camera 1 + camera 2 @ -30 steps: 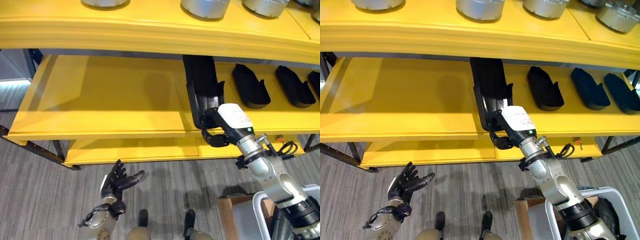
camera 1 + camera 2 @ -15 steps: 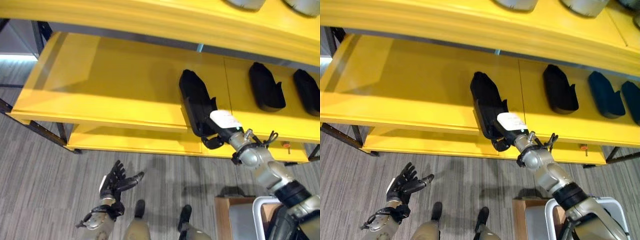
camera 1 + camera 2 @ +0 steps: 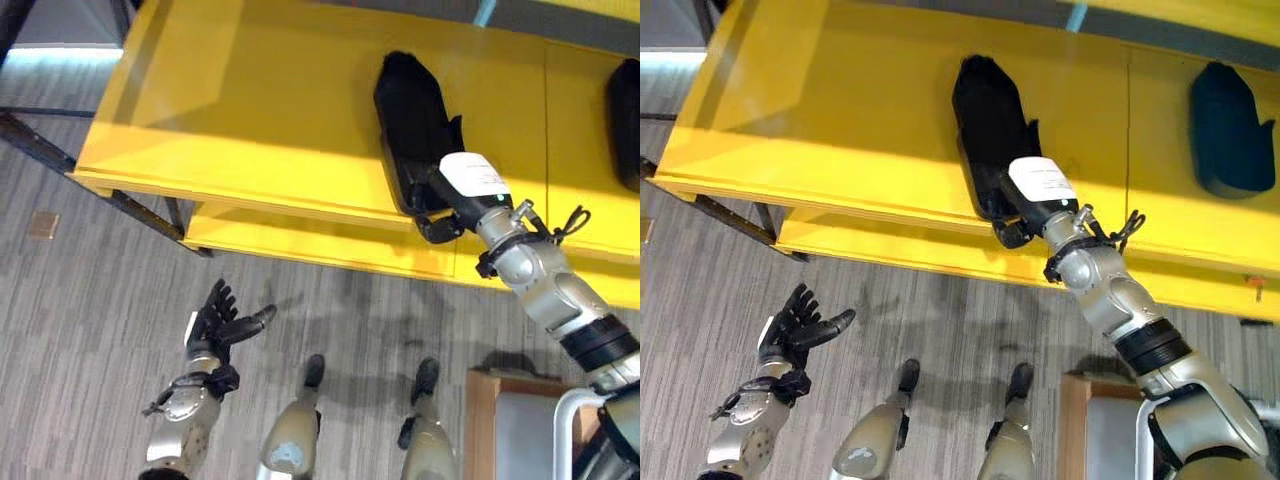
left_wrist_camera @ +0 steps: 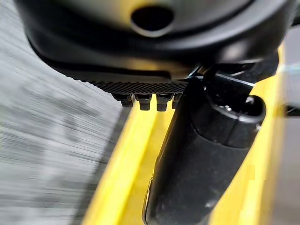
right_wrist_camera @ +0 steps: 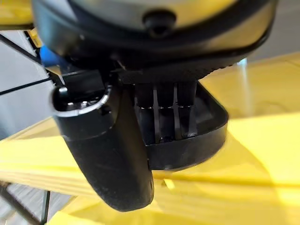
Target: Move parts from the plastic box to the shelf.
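- Long black moulded plastic part (image 3: 415, 125) is held just above the yellow metal shelf (image 3: 250, 110), upper centre of the left eye view, its near end right at the shelf's front edge.
- Right hand (image 3: 440, 205) at that near end, centre-right of frame. In the right wrist view the fingers (image 5: 164, 115) reach down inside the part's black rim (image 5: 197, 143) and the thumb (image 5: 110, 154) sits outside it, so the hand grips the part's end wall.
- Shelf front lip runs from mid left down towards the right edge; a lower yellow shelf level (image 3: 300, 245) juts out just below it.
- Lots of bare yellow shelf to the left of the part, up to the left edge; open room there.
- Second black moulded part (image 3: 1230, 125) on the same shelf at upper right of the right eye view, well apart from the held one, bare shelf between.
- Left hand (image 3: 225, 325) at lower left over grey striped floor (image 3: 80, 330), fingers spread and straight, holding nothing, well apart from the shelf.
- Brown wooden box edge (image 3: 485, 420) at lower right; contents can't tell.
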